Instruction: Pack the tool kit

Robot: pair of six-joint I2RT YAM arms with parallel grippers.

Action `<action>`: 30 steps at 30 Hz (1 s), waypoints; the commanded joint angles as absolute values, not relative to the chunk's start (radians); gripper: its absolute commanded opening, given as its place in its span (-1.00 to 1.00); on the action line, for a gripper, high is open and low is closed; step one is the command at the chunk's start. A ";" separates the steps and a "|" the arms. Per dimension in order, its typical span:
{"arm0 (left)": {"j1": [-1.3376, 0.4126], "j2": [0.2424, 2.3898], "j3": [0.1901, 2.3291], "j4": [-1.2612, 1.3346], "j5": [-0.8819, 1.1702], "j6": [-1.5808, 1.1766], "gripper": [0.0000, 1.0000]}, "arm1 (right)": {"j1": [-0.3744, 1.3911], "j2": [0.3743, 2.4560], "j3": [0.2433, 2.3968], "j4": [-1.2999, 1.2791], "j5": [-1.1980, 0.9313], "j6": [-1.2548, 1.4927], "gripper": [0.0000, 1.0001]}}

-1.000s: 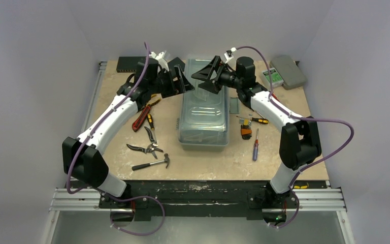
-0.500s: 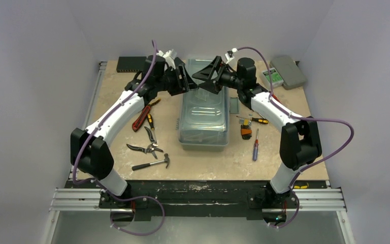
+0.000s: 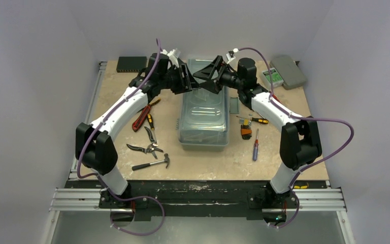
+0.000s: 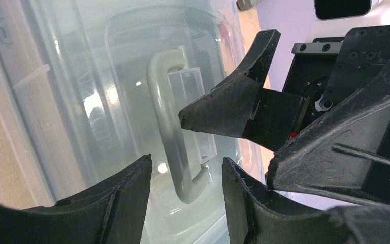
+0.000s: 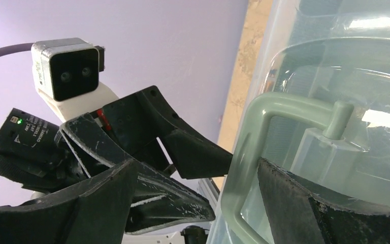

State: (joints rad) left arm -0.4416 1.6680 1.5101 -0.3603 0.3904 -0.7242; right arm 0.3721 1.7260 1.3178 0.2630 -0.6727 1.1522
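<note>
The sage-green toolbox (image 3: 204, 119) sits in the middle of the tabletop (image 3: 267, 168) with its translucent lid shut. Your two claws meet over its far end, tips almost touching each other, above the lid's handle (image 4: 165, 112).

Your left claw (image 3: 187, 81) has its jaws partly apart with nothing clamped between them. In the left wrist view the lower end of the handle shows in the gap, but you cannot tell whether either finger touches it. Your right claw (image 3: 210, 76) is spread wide, and in its wrist view a corner of the handle lies between its fingers (image 5: 294, 203), not pinched.

The loose tools lie on the tabletop outside the box:
- Left of it: a hammer (image 3: 152, 163), pliers (image 3: 145, 148) and a red-handled tool (image 3: 141, 118).
- Right of it: a screwdriver (image 3: 255, 145) and a shorter yellow-and-black screwdriver (image 3: 256, 120).

A flat grey case (image 3: 288, 71) rests at the far right corner.
</note>
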 commanded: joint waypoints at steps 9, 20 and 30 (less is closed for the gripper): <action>-0.454 1.761 1.583 -0.305 0.453 -0.770 -0.31 | 0.379 1.658 1.304 0.312 -0.716 1.160 0.74; -0.454 1.757 1.596 -0.285 0.449 -0.759 -1.00 | 0.317 1.536 1.298 0.082 -0.600 0.982 0.82; -0.454 1.726 1.659 -0.309 0.455 -0.774 -1.00 | 0.208 1.398 1.264 -0.152 -0.455 0.778 0.88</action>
State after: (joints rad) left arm -0.4530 1.7611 1.5764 -0.3485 0.4419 -0.8124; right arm 0.2440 1.4490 1.2911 -0.0475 -0.5354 0.8963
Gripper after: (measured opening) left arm 0.105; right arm 0.934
